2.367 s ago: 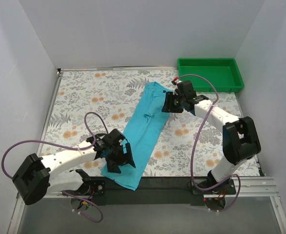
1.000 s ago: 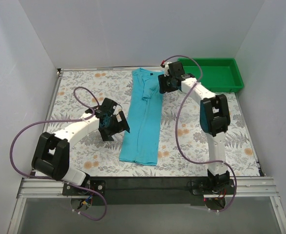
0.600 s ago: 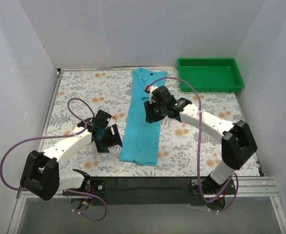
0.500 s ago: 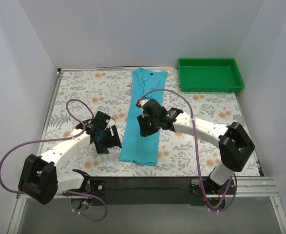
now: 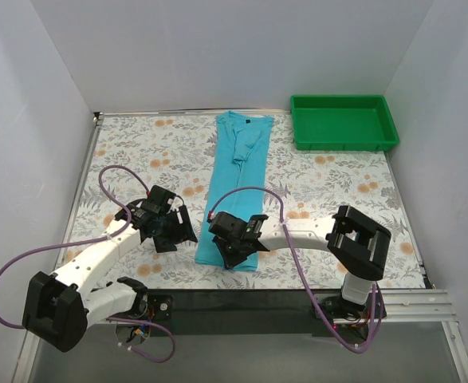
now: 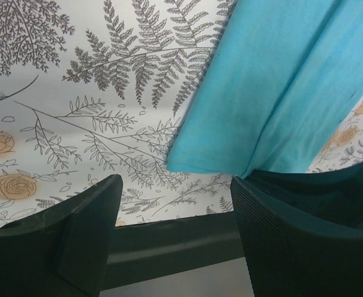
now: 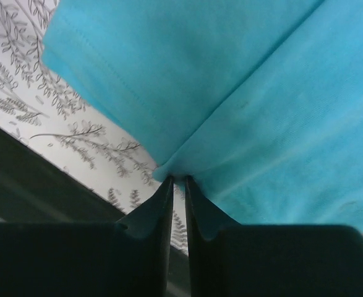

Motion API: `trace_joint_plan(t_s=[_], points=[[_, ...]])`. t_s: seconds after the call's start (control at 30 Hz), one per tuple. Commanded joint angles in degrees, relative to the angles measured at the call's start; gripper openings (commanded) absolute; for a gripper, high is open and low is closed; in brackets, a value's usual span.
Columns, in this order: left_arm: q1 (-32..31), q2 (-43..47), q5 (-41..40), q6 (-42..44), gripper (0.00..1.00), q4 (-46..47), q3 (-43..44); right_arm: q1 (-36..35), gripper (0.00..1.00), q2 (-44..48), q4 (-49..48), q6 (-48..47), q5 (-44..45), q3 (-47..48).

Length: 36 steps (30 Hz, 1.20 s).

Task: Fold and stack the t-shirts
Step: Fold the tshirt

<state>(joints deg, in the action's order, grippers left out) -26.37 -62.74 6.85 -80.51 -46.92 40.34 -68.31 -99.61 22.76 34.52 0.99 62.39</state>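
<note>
T-shirt, turquoise, lay as a long narrow strip down the middle of the table, collar at the far end, hem toward the near edge, sleeves turned in. Right gripper sat low at the hem. In the right wrist view its fingers stood almost together with the hem's edge puckered at their tips, but no cloth was held between them. Left gripper hovered just beside the strip's near left corner. Its fingers stood wide apart and held nothing, the corner lying on the table ahead of them.

Likely faults from this position:
(a) The right pinch, if taken at the very edge, could slip free or catch only the upper layer if the hem were raised, leaving the lower layer behind.
(b) With the left corner ungripped, a lift toward the collar would drag the hem askew and give a slanted fold.
(c) The left fingers, closing beside rather than over the corner, could shove the cloth and wrinkle the strip.
(d) The purple cable arching across the strip could brush it.
</note>
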Motion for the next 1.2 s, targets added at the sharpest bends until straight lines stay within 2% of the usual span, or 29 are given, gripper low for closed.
trace_joint_plan(t_s=[0.0,0.2,0.27,0.3,0.4,0.57,0.77,1.17], points=[[-0.1,2.7,0.2,0.3,0.66,-1.3,-1.1,-1.3,0.18,-1.3,-2.1,4.0,1.5,-3.0],[-0.1,3.8,2.4,0.4,0.68,-1.4,-2.2,-2.1,0.18,0.8,1.6,5.5,2.7,-0.4],[-0.2,3.8,3.0,0.4,0.71,-1.2,-2.4,-2.1,0.24,3.3,4.5,7.2,5.1,2.1],[-0.2,3.7,3.3,0.4,0.72,-0.9,-2.4,-2.1,0.31,4.1,8.0,8.1,7.7,2.7],[-0.2,2.6,3.9,0.7,0.73,0.2,-2.4,-1.9,0.38,7.4,12.6,13.4,11.0,2.7],[-0.3,-1.0,5.3,1.2,0.73,2.1,-2.5,-0.2,0.48,13.9,13.2,23.6,9.6,-6.2],[-1.7,-3.7,5.5,1.2,0.61,4.5,-3.6,0.0,0.45,16.8,12.8,33.1,10.4,-13.2],[-5.0,-8.6,2.9,0.0,0.58,7.2,-3.5,0.2,0.41,15.4,11.7,36.0,14.3,-12.9]])
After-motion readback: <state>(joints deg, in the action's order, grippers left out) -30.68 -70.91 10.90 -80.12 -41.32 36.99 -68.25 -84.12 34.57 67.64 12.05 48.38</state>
